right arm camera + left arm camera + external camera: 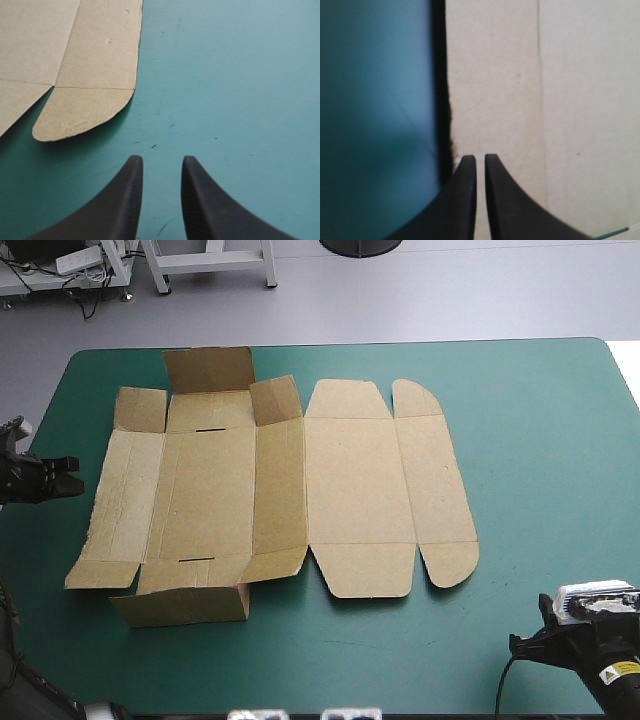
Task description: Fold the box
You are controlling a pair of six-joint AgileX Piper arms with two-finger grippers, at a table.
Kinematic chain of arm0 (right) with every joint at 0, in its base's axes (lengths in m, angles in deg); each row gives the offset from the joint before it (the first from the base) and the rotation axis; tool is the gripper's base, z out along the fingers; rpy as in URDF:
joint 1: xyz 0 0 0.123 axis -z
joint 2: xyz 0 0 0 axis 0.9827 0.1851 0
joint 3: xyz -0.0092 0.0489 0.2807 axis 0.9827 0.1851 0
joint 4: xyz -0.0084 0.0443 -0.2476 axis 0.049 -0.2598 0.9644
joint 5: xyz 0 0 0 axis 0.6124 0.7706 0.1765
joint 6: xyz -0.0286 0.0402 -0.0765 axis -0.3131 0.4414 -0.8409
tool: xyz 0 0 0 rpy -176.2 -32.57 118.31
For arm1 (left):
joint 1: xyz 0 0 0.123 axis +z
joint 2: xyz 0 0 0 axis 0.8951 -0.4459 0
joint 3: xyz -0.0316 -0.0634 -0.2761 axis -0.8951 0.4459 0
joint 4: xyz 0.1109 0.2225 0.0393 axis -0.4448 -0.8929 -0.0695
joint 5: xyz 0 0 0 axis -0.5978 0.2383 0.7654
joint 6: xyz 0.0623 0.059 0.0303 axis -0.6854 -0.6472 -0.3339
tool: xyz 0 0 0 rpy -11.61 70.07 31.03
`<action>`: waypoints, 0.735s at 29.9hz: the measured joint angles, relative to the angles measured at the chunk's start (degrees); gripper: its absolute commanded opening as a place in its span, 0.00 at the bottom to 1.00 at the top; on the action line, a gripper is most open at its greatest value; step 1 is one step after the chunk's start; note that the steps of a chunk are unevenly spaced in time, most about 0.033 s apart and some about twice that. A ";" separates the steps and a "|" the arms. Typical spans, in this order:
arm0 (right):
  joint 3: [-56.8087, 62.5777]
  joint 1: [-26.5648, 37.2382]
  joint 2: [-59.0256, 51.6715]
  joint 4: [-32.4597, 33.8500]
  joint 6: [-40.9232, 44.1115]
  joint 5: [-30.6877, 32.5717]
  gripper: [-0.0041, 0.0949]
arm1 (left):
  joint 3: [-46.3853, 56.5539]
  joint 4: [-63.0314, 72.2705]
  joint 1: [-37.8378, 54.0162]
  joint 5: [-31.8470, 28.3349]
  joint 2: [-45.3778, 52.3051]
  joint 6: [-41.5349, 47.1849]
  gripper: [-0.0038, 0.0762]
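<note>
The brown box (pixel 330 480) lies as a cut sheet on the teal-green cover, mostly flat. Its far-left flap and near-left flaps are slightly raised. My left gripper (pixel 75 478) hovers just off the sheet's left edge. In the left wrist view the left gripper (pixel 480 157) shows only a thin slit between its fingers, with nothing in it, and the box (pixel 545 100) edge lies right ahead. My right gripper (pixel 520 645) sits near the table's front right corner. The right gripper (pixel 161 159) is open, and the rounded flap of the box (pixel 75 55) lies ahead of it, apart.
Bare teal-green cover (pixel 540 490) stretches to the right of the sheet and along the front edge. The table's left edge runs close behind my left gripper.
</note>
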State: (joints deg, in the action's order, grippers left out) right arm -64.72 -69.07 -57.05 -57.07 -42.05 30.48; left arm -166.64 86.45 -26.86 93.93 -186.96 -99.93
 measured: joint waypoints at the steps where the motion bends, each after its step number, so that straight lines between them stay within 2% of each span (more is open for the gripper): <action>1: 0.00 0.00 0.00 0.00 0.00 0.00 0.30 | -0.16 -1.53 0.00 0.12 0.00 0.00 0.37; 3: 0.00 0.00 0.00 0.06 0.00 0.00 0.30 | -0.22 -4.06 0.00 0.28 0.00 0.54 0.55; 5: 0.00 0.00 0.00 0.11 0.12 0.00 0.30 | -0.28 -4.87 0.00 0.42 0.00 1.19 0.68; 6: 0.00 0.00 0.00 0.25 0.12 0.00 0.30 | -0.28 -5.12 0.00 0.47 0.00 1.86 0.70; 11: 0.00 0.00 0.00 0.45 0.17 0.00 0.30 | -0.28 -5.48 0.00 0.64 0.00 4.77 0.67; 18: 0.00 0.00 0.00 0.63 0.17 0.00 0.30 | -0.06 -5.53 0.00 0.82 0.00 5.20 0.48; 22: 0.00 0.00 0.00 0.63 0.17 0.00 0.30 | 2.17 -5.65 0.00 0.76 0.00 5.40 0.46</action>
State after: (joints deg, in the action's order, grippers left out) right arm -64.72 -69.07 -57.05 -56.44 -41.88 30.48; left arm -164.47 80.80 -26.86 94.69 -186.96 -94.53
